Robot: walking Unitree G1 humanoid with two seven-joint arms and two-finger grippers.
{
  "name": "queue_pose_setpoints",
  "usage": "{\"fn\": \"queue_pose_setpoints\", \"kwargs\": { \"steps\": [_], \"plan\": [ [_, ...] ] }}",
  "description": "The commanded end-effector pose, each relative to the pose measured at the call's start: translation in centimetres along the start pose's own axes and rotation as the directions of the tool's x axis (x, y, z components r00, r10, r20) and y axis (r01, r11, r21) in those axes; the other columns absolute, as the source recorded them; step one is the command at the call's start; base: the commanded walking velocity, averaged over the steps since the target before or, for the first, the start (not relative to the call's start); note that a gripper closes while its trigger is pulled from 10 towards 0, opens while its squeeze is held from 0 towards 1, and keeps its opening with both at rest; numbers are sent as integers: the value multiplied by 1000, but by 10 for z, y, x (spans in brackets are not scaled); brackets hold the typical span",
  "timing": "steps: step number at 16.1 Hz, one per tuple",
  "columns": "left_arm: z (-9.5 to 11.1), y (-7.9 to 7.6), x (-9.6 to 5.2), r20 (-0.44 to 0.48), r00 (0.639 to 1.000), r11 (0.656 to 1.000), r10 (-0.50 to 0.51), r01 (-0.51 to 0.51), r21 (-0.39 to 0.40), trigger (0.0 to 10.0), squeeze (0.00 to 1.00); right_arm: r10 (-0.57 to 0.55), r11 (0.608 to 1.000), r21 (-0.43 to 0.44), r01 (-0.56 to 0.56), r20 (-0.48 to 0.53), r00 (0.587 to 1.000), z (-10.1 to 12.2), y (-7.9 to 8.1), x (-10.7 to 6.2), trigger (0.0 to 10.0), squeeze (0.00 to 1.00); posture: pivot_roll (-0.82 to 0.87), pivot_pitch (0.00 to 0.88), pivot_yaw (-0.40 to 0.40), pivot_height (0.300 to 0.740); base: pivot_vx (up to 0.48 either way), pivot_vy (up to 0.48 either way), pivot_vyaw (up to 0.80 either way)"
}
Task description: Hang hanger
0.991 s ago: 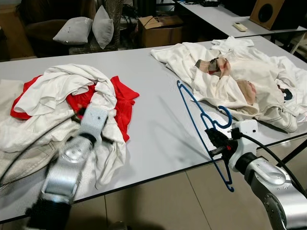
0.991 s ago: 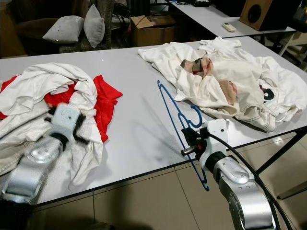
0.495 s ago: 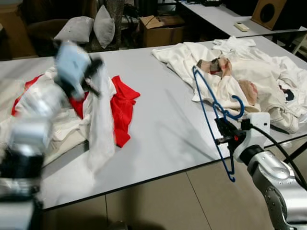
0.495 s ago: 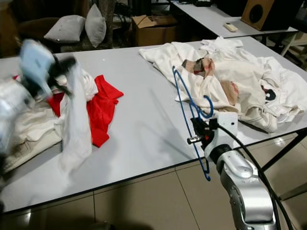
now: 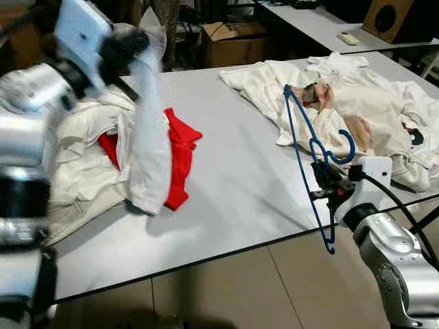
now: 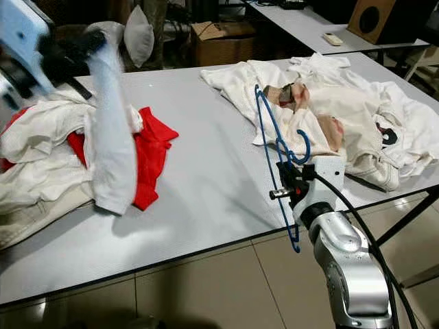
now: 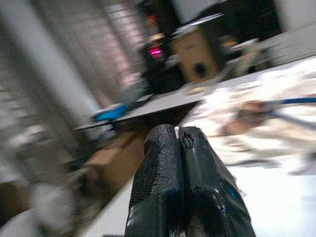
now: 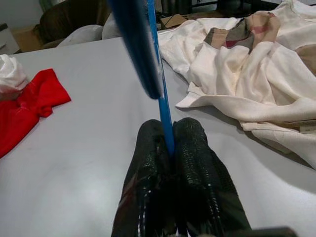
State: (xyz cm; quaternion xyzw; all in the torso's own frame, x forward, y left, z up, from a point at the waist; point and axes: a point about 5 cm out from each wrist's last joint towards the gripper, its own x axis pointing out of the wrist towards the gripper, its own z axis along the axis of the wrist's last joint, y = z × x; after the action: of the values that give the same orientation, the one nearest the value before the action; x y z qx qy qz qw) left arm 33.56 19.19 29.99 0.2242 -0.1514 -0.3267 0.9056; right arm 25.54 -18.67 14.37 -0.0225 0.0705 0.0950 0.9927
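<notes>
We see the right gripper (image 6: 286, 186) closed on a thin blue plastic hanger (image 6: 274, 161), its two black fingers (image 8: 148, 163) pinching the hanger's sloping shoulder arm from either side. The hanger stands nearly upright in the air at the near right edge of the long grey bench (image 5: 233, 171), its hook curling toward the heap of cream-white garments (image 5: 357, 103) spread over the bench's right end, and its bottom corner hanging just past the bench edge above the tiled floor (image 5: 226, 288). Our left gripper (image 5: 127, 44) is raised high above the left part of the bench, fingers pressed together on a white cloth garment (image 5: 147, 137) that hangs down from it in a long fold, its lower end reaching the bench surface; in the left wrist view the two fingertips (image 7: 163, 158) meet with only a sliver of white showing between them, and the rest of that picture is blurred. Beneath the lifted garment lies a red cloth garment (image 5: 180, 147), partly covered by a pile of white clothes (image 5: 82, 157) at the bench's left end. Behind the bench we make out a brown cardboard box (image 5: 230, 41), a grey cushion (image 6: 138, 34), and a second grey table (image 5: 322, 27) with a wooden speaker box (image 5: 387, 17) at the far right.
</notes>
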Motion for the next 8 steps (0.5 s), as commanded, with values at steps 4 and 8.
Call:
{"fn": "queue_pose_setpoints", "kwargs": {
  "steps": [4,8],
  "plan": [
    [-26,-87,-6,-63,933,929,-354,343,-137,0,0,-2,1000,-2,2,15,1000,1,2,1,10000,0,55,0,3,740,0,0,0],
    [-57,-138,-15,-178,886,888,-428,376,-263,10000,0,33,999,-13,-33,4,999,-1,9,4,10000,0,50,0,-6,740,0,0,0]
  ]
}}
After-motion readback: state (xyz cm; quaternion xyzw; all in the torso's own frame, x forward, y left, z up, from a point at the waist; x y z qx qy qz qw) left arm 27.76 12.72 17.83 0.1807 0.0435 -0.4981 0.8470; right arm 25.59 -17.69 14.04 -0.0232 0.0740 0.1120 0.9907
